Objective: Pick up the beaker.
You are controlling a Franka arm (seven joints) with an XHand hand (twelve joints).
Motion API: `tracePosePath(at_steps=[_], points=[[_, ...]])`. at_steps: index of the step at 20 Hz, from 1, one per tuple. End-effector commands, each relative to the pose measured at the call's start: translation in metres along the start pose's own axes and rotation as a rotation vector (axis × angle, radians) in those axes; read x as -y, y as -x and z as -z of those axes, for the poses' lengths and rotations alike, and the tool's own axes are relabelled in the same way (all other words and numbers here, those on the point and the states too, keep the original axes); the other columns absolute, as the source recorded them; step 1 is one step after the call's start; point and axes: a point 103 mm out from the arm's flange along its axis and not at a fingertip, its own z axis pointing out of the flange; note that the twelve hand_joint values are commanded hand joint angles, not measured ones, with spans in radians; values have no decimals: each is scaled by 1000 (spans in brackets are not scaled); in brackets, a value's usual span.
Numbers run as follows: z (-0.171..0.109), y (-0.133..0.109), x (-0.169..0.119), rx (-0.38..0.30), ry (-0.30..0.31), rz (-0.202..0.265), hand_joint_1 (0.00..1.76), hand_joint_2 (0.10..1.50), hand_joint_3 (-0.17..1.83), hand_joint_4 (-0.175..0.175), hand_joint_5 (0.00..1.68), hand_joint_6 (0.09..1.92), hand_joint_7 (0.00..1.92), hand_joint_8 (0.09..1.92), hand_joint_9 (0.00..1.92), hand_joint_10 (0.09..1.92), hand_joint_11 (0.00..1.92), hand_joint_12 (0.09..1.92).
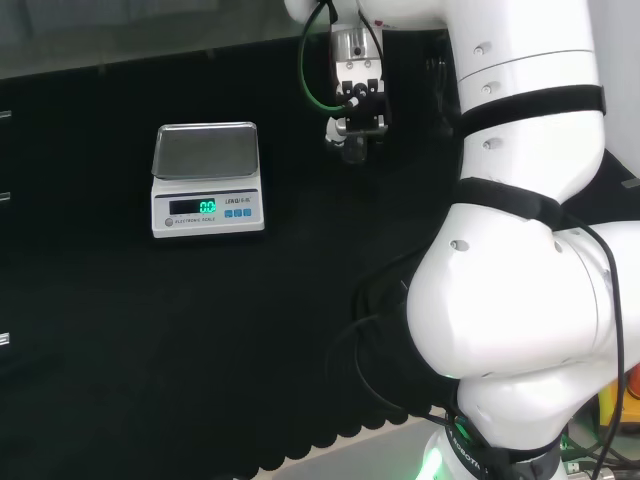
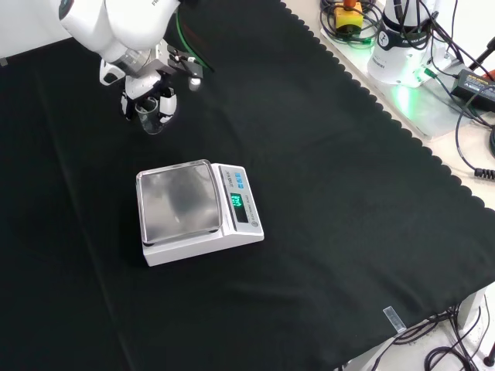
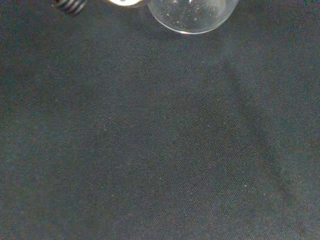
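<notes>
In the front view the hand (image 2: 147, 93) is down at the beaker (image 2: 151, 116), which sits at eleven o'clock from the scale (image 2: 197, 210), with fingers curled about the glass. Whether the beaker rests on the cloth (image 2: 325, 193) or is just clear of it I cannot tell, so the grasp looks made and the lift seems left.

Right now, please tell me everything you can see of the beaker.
The beaker is small, clear glass or plastic, and upright. It is between the fingers of the robot hand, beyond the scale in the front view. Whether it rests on the black cloth or is lifted, I cannot tell. No contents show.
</notes>
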Motion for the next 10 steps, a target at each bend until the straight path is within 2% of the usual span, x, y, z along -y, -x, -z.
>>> tracePosePath(at_steps=[1,10], points=[[27,-14,31,22,11,6,1250,831,759,-175,621,549,695,856,994,764,1117,934],[69,-35,65,42,63,28,1224,812,783,-175,610,541,692,820,1009,719,1131,933]])
